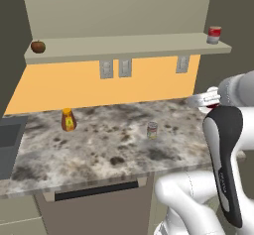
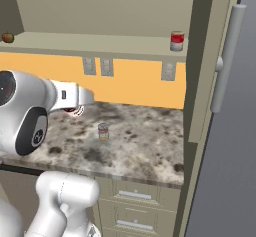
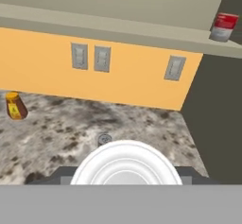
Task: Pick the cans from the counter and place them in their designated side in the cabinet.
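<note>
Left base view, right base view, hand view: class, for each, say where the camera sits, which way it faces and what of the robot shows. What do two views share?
Left base view: behind the arm's left, facing forward-down over the counter; arm at lower right, gripper shut on the dark red can.
Right base view: behind its right, same counter; arm at lower left.
Hand view: on the hand, facing wall and shelf; held can at bottom.
Shared: both base views show the silver can and shelf can.

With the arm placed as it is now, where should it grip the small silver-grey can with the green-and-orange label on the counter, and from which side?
Probably around the middle of its round wall, coming from above or from the front edge of the speckled stone counter. The small silver-grey can with the green-and-orange label stands upright and alone, nothing touching it, so the fingers can straddle its sides.
</note>
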Motion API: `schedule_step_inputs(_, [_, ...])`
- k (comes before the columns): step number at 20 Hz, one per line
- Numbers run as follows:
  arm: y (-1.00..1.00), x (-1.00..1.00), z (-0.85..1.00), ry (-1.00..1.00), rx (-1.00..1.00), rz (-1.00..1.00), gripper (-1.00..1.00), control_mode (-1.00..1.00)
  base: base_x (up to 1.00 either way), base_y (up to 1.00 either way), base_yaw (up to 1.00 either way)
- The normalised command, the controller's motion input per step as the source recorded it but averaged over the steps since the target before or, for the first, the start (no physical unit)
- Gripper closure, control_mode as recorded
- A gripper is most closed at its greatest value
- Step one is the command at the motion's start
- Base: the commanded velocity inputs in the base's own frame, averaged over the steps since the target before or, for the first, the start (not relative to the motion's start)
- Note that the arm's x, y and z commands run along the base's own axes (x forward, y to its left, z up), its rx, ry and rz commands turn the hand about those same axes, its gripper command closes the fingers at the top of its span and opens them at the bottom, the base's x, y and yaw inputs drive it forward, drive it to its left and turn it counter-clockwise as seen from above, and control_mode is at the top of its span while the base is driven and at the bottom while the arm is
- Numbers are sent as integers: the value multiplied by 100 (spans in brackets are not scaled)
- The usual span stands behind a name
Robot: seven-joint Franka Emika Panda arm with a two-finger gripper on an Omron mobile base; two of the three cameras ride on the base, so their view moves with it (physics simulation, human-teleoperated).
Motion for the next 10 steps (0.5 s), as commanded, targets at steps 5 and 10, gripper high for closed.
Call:
schedule_step_inputs(5, [-13, -2, 22, 0, -1, 0, 100, -100, 0, 0, 0])
schedule_step_inputs(10, [-12, 0, 22, 0, -1, 0, 100, -100, 0, 0, 0])
